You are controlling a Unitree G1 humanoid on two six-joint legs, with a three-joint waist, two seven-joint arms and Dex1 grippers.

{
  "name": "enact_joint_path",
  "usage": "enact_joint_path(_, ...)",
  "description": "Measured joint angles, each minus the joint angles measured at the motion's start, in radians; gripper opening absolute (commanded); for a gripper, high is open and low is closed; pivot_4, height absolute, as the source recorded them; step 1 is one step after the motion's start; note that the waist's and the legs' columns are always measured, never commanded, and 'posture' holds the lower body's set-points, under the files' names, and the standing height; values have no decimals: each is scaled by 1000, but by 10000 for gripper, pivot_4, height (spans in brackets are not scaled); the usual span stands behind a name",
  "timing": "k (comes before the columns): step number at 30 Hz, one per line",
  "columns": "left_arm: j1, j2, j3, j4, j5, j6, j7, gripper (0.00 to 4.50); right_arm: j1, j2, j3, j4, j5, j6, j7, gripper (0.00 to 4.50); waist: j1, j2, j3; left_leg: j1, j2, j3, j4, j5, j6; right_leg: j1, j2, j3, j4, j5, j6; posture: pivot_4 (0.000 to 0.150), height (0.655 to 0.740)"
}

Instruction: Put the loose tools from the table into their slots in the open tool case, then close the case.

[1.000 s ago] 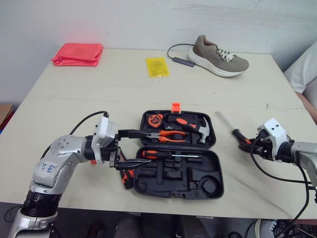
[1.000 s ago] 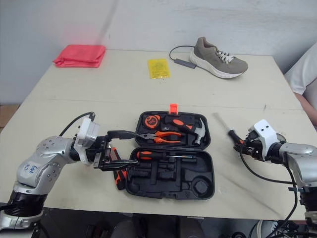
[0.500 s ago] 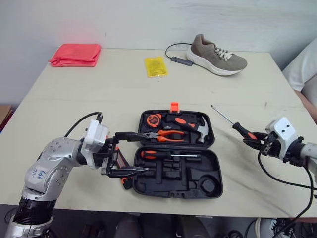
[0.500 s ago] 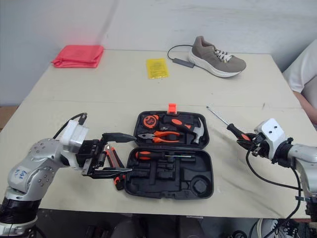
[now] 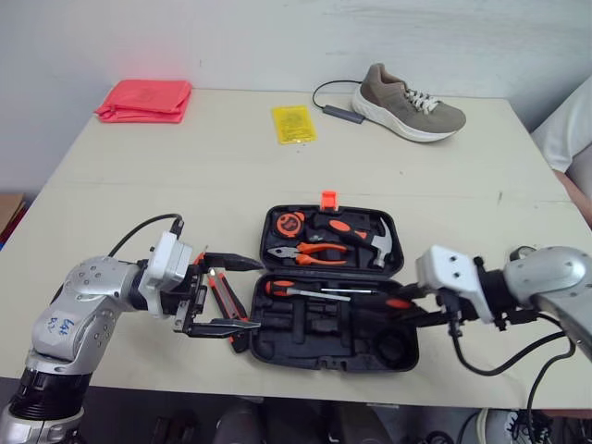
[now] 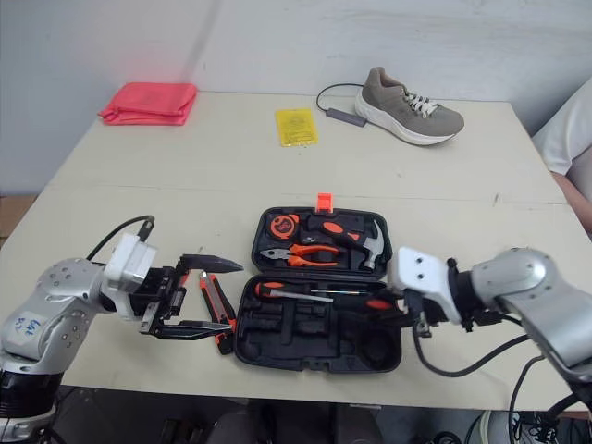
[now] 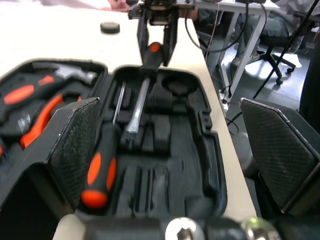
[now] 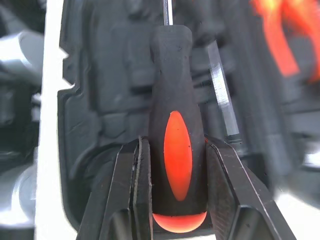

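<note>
The black tool case point(image 5: 400, 353) lies open at the table's front. Its lid holds a tape measure point(image 5: 289, 223), pliers point(image 5: 310, 252) and a hammer point(image 5: 370, 239); one screwdriver point(image 5: 296, 288) lies in a slot of the base. My right gripper point(image 5: 412, 310) is shut on a second screwdriver point(image 8: 177, 150), black and orange, held low over the base with its shaft pointing left. My left gripper point(image 5: 259, 294) stands open at the case's left edge. An orange and black utility knife point(image 5: 222, 294) lies on the table between its fingers point(image 7: 75, 145).
A beige shoe point(image 5: 410, 104) with a black cable stands at the back, a yellow packet point(image 5: 293, 124) to its left and a folded red cloth point(image 5: 144, 100) at the back left corner. A person's white sleeve point(image 5: 569, 129) shows at the right edge.
My right gripper has carried the screwdriver from the table's right side to over the case's base. My left gripper has drawn back a little to the left.
</note>
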State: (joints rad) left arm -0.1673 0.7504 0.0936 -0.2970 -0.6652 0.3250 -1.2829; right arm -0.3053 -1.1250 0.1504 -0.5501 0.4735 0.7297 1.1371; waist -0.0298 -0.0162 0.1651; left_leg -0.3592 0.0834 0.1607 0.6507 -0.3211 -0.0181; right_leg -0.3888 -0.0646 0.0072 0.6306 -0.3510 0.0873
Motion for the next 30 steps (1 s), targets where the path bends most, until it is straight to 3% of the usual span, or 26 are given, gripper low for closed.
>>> enact_joint_path(5, 19, -3, -2, 0, 4, -7, 6, 45000, -72, 27, 58, 1, -43, 60, -40, 9878, 0, 0, 0, -9, 0, -1, 6, 0, 0, -8, 0, -1, 7, 0, -1, 1500, 7400)
enact_joint_path(17, 24, -4, -3, 0, 20, -13, 22, 45000, -136, 39, 161, 51, -143, 55, -27, 9878, 0, 0, 0, -10, 0, -1, 9, 0, 1, -8, 1, -1, 8, 0, -1, 1500, 7400)
enact_joint_path(30, 25, -4, -4, 0, 37, -19, 37, 45000, -138, 64, 171, 83, -200, 9, 2, 9878, 0, -1, -1, -9, 0, -1, 10, 0, 1, -8, 1, -1, 10, 0, -1, 1500, 7400)
